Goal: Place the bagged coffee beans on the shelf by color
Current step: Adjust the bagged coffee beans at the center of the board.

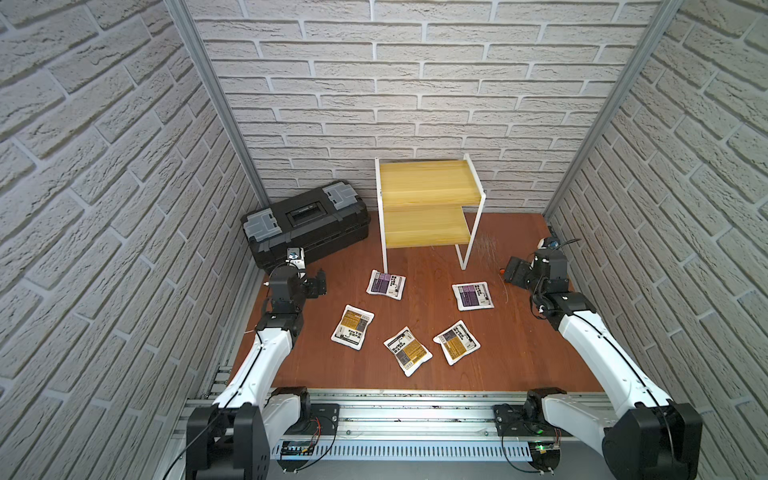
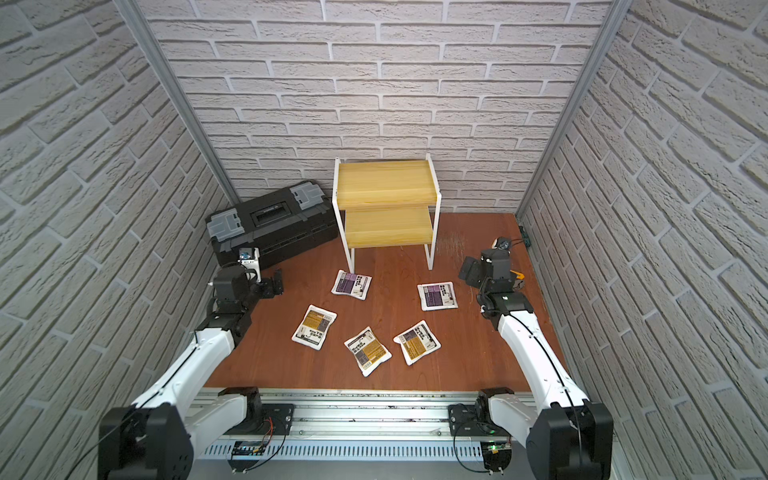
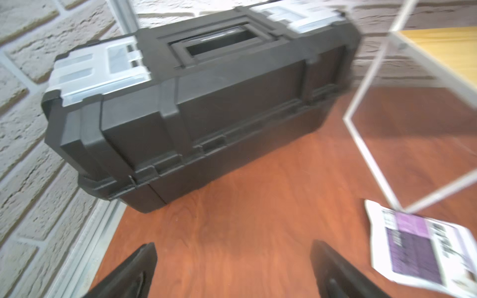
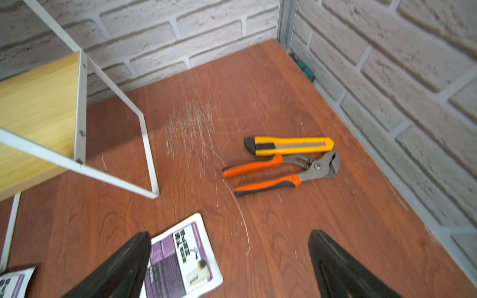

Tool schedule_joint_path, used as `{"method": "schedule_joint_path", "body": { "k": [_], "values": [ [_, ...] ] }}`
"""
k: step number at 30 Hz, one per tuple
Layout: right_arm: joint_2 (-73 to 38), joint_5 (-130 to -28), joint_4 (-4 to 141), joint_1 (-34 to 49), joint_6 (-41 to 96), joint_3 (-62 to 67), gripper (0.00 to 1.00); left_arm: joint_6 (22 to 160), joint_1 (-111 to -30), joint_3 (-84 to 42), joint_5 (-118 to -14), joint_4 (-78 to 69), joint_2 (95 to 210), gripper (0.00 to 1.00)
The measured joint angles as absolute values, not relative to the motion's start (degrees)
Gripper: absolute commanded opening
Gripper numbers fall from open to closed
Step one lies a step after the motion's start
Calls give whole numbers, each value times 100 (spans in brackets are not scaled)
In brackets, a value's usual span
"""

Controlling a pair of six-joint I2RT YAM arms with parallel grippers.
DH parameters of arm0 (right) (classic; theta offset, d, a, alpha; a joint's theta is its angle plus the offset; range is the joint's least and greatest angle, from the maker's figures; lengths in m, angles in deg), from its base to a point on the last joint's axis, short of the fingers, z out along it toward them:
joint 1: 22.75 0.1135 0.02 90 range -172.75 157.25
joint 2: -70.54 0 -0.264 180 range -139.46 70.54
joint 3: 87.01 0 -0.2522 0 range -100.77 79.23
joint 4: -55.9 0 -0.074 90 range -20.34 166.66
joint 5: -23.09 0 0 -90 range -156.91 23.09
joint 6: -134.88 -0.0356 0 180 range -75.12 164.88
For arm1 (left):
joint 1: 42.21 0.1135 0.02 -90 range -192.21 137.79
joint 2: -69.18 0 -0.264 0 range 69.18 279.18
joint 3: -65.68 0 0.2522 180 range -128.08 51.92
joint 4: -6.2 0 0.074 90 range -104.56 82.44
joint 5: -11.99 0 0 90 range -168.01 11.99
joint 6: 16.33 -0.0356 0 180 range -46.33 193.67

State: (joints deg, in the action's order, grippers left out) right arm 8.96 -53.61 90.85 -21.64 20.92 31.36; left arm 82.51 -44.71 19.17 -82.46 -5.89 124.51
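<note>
Nearest me, low in the middle of both top views, three orange-labelled bags lie flat on the table, apart from one another. The leftmost orange bag has its long axis almost straight up the frame, with the orange block at the far end. The middle orange bag runs diagonally from upper left to lower right. The rightmost orange bag sits cornerwise, and I cannot tell which of its sides is longer. Farther on, the left purple bag lies with its long side across the frame, dipping slightly to the right, just in front of the shelf's front left leg. The right purple bag is nearly square to the frame, purple block at the left. My left fingers hover at centre left, spread wide and holding nothing. My right fingers at centre right are likewise spread wide and hold nothing, with the right purple bag beside one of them. Beyond them, in the right wrist view, pliers and a utility knife lie side by side. Against the back wall stands the shelf, with the black toolbox to its left.
</note>
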Motion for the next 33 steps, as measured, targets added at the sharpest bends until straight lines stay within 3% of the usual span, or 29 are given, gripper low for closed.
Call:
{"method": "schedule_joint_path", "body": {
  "k": [6, 16, 24, 33],
  "values": [
    [1130, -6699, 10313, -2164, 1659, 3155, 99, 9145, -4893, 1239, -7966, -2029, 11835, 99],
    [2664, -8764, 11168, -1727, 634, 4670, 99, 9941, -6963, 1119, -7929, -3172, 11712, 99],
    [3364, -9335, 11297, -1071, -173, 5695, 99, 10179, -8248, 876, -8231, -3212, 12689, 99],
    [2590, -9416, 10447, -676, -988, 6005, 100, 10303, -8819, 297, -8434, -3059, 14012, 99]
  ]
}}
